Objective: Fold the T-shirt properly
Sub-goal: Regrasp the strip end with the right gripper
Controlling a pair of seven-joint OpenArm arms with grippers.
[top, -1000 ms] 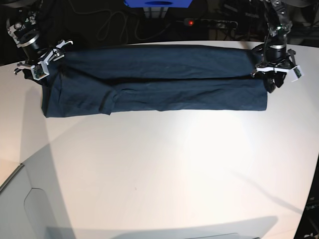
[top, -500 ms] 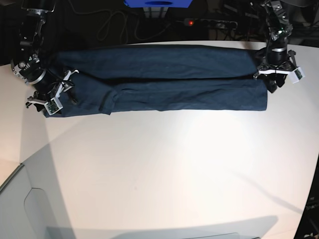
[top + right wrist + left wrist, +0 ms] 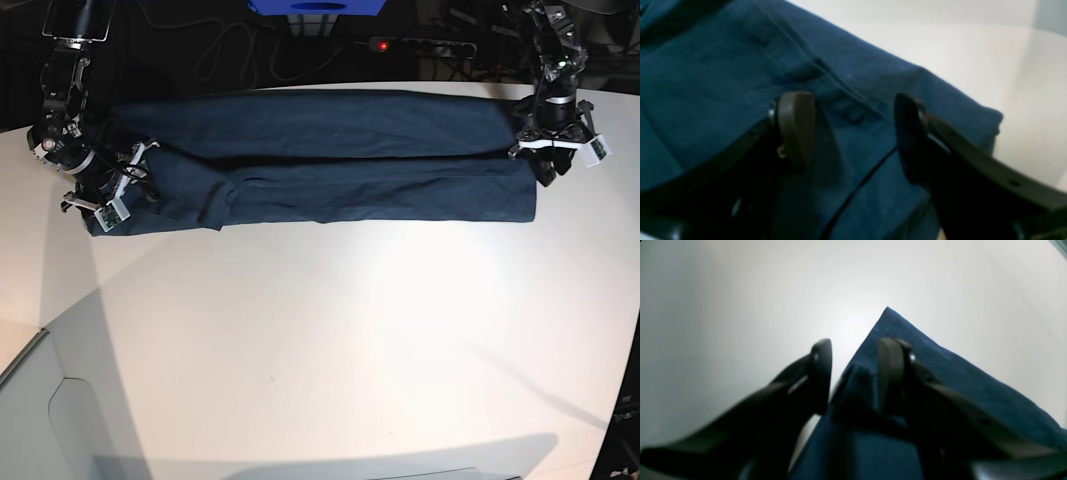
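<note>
The dark navy T-shirt (image 3: 320, 150) lies as a long folded band across the far side of the white table (image 3: 330, 330). My left gripper (image 3: 547, 165) stands at the band's right end. In the left wrist view its jaws (image 3: 856, 355) are apart, and a raised ridge of the shirt's edge (image 3: 857, 383) sits between them. My right gripper (image 3: 112, 195) is at the near left corner of the shirt. In the right wrist view it (image 3: 853, 130) hangs wide open just above the cloth (image 3: 706, 66), with a stitched hem line running under it.
A blue box (image 3: 318, 8), a power strip with a red light (image 3: 380, 45) and cables lie in the dark behind the table's far edge. A grey panel (image 3: 40, 420) sits off the table's near left corner.
My right gripper has come from the shirt's far left corner down to its near left corner. The left gripper has stayed at the right end.
</note>
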